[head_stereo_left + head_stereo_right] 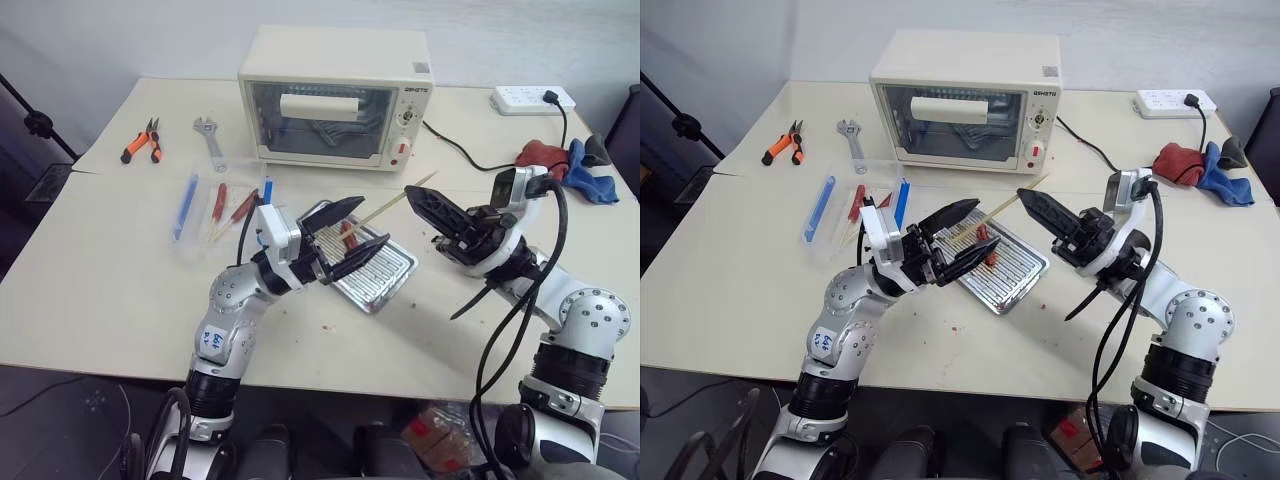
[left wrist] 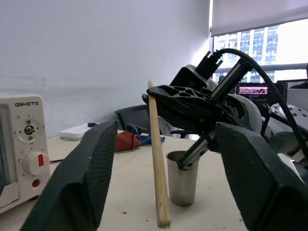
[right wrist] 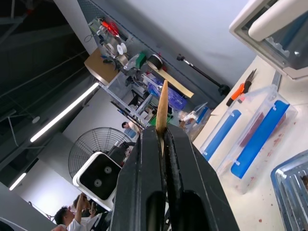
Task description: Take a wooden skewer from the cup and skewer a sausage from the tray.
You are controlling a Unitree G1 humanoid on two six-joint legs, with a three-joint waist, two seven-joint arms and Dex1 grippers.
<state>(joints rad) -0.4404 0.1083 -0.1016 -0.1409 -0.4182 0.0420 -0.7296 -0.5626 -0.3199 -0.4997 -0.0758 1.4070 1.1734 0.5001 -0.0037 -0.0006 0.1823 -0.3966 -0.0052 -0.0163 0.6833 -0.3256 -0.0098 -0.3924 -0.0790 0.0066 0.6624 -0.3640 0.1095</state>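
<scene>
My right pincer [image 1: 412, 192] sits right of centre in the head view, its two black fingers pressed together on the wooden skewer [image 1: 382, 206]. The skewer passes through the clamped tips, one end slanting toward the lower left over the tray [image 1: 398, 270] and the other poking out toward the upper right. In my right wrist view the stick rises straight out between the closed fingers [image 3: 190, 192].

My left pincer [image 1: 348, 235] is at the centre of the frame, hovering over the tray with its fingers spread apart; nothing is gripped between them. In the left wrist view the skewer stands between the two fingers without touching either one, and the right pincer's tip holds it near its upper end.

The tray lies on the bench [image 1: 110, 260] just below centre, and the sausage [image 1: 985, 236] shows as a small red-brown piece on its ribbed bottom, partly hidden behind my left fingers. The cup [image 2: 182, 177] appears in the left wrist view, standing upright on the bench behind the skewer, under the right pincer.

At the upper middle stands the toaster oven [image 1: 335, 98]. To its left lie the orange-handled pliers [image 1: 142, 141] and a wrench [image 1: 211, 139]. A clear plastic box [image 1: 215, 205] with flat blue sticks sits left of the tray.
</scene>
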